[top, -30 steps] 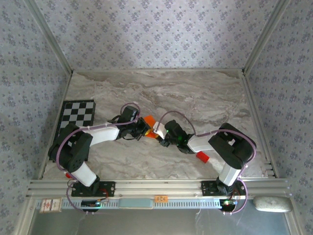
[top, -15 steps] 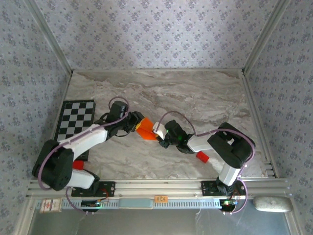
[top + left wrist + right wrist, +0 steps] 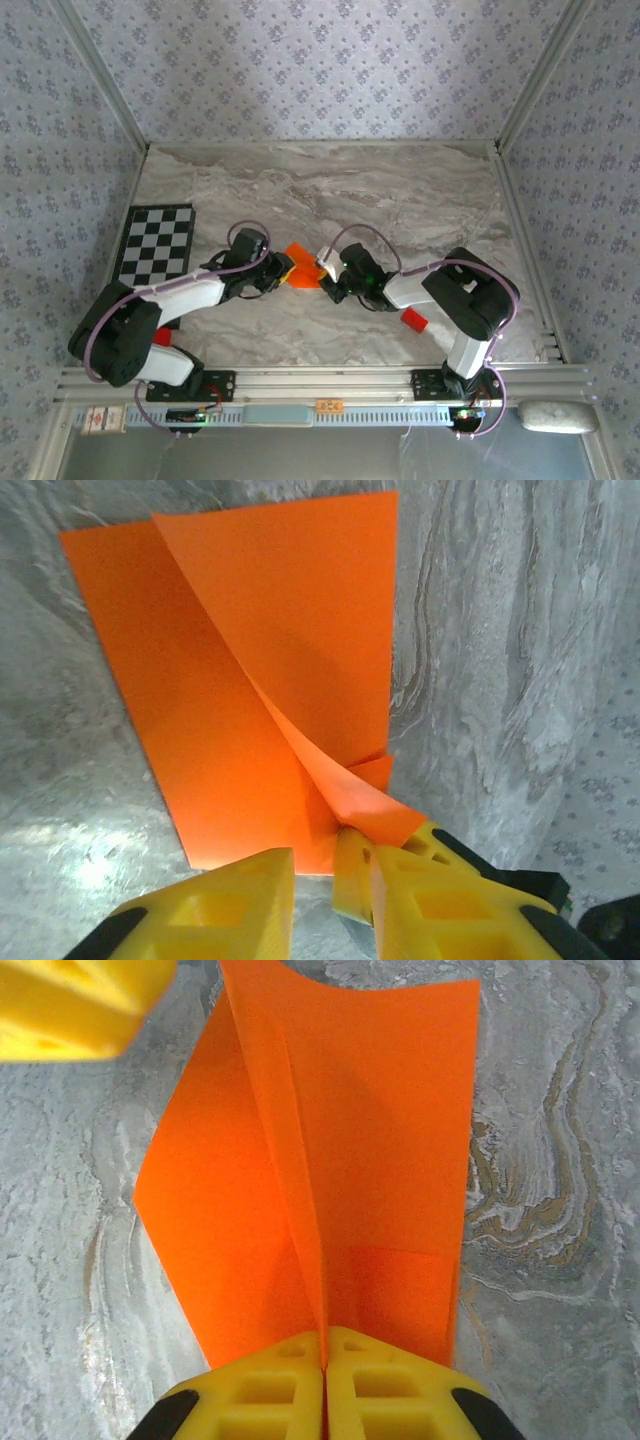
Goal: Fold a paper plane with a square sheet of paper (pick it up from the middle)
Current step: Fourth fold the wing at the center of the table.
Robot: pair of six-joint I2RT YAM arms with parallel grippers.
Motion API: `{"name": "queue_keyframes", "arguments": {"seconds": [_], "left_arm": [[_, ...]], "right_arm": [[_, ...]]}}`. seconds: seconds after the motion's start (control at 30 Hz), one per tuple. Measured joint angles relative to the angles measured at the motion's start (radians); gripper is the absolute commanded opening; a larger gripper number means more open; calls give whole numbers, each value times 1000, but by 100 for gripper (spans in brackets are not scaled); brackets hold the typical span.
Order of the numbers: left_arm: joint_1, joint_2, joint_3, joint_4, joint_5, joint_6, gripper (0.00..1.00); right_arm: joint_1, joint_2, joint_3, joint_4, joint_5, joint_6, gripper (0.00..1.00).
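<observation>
I'm seeing the square sheet of paper [image 3: 301,279] lying in the middle of the table [image 3: 420,200], slightly toward the near side. The left gripper [image 3: 281,272] is sitting at its left edge and the right gripper [image 3: 323,278] at its right edge, the sheet between them. The checkerboard mat [image 3: 158,243] is lying well apart, along the table's left edge. A small block [image 3: 413,320] is resting right of the sheet, nearer to me.

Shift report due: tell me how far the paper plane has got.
Done: the orange sheet carries a centre crease. In hand: right claw pinches that crease; left claw, jaws slightly apart, is empty. Left: no pointed nose or wings yet.
</observation>
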State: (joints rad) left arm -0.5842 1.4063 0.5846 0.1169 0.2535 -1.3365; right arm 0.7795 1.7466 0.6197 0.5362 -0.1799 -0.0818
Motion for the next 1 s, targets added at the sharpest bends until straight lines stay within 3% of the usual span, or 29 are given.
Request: {"name": "queue_keyframes", "arguments": {"seconds": [0.33, 1.0], "left_arm": [[-15, 96, 9, 46, 5, -4, 17], [-18, 172, 53, 14, 9, 21, 13]], "right_arm": [[-23, 8, 18, -20, -51, 68, 9], [-50, 19, 136, -253, -151, 140, 9]]}}
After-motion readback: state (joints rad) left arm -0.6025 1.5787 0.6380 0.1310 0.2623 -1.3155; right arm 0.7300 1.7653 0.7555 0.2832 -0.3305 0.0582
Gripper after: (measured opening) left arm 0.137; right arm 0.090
